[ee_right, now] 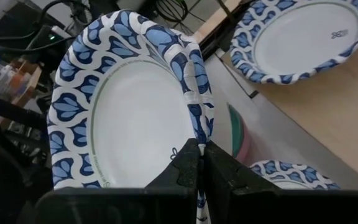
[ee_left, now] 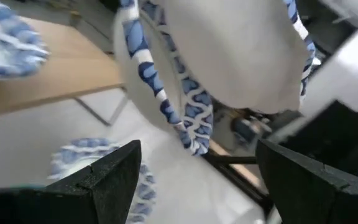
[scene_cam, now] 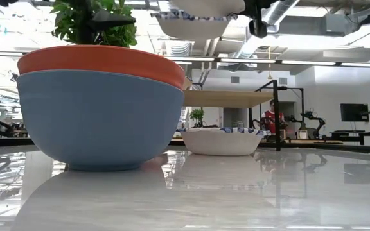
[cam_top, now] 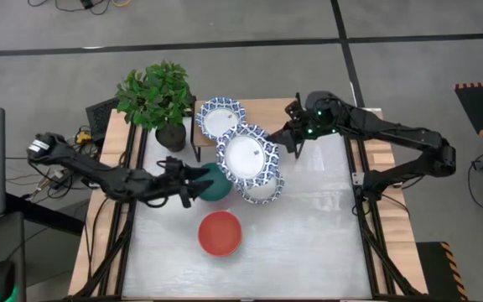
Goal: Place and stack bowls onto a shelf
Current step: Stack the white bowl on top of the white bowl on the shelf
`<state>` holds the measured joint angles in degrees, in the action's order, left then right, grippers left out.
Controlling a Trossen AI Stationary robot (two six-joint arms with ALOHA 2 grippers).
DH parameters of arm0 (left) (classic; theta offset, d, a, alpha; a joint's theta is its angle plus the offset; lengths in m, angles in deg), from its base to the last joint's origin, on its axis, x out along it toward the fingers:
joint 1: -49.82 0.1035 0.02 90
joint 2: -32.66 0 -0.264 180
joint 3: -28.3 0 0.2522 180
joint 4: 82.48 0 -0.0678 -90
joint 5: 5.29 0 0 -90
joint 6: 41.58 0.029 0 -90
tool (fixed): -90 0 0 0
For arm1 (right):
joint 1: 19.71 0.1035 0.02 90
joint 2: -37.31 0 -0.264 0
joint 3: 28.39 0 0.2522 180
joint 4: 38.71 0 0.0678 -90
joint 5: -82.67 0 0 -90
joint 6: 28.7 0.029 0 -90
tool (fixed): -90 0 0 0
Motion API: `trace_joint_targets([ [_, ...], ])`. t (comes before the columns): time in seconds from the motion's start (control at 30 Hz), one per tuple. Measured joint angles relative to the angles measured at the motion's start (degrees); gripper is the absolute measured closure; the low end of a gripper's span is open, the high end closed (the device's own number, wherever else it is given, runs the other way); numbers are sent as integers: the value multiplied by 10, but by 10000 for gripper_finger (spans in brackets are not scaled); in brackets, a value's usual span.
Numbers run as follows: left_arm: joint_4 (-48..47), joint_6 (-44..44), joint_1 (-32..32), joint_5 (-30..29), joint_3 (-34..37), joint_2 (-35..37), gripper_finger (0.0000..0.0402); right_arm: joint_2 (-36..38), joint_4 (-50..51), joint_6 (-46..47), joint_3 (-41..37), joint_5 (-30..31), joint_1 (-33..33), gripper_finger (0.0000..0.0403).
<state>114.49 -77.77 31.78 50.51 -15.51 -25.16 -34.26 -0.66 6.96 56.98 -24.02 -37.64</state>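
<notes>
The table (cam_top: 309, 218) carries the shelf (cam_top: 267, 109) at its far edge, with a plant (cam_top: 156, 96) beside it. One patterned bowl (cam_top: 220, 117) sits on the shelf. The right gripper (cam_top: 294, 143) pinches the rims of two nested patterned bowls (cam_top: 248, 157), held in the air above another on the table. The left gripper (cam_top: 187, 180), fingers spread wide, is high above the teal bowl (cam_top: 218, 186). The red bowl (cam_top: 220, 232) stands apart, nearer the front.
</notes>
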Motion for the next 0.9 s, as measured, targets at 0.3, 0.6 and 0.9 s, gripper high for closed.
trace_joint_targets([
  [0.3, 80, -5, 54, 78, -1, -59, 100, 0, -14, -1, 0, 0, 16, 369],
  [0.6, 76, -5, 73, 120, -21, -79, 100, 0, -14, -1, 0, 1, 18, 369],
  [0.9, 54, -5, 80, 101, -21, -79, 151, 0, -14, -3, 0, 1, 18, 369],
])
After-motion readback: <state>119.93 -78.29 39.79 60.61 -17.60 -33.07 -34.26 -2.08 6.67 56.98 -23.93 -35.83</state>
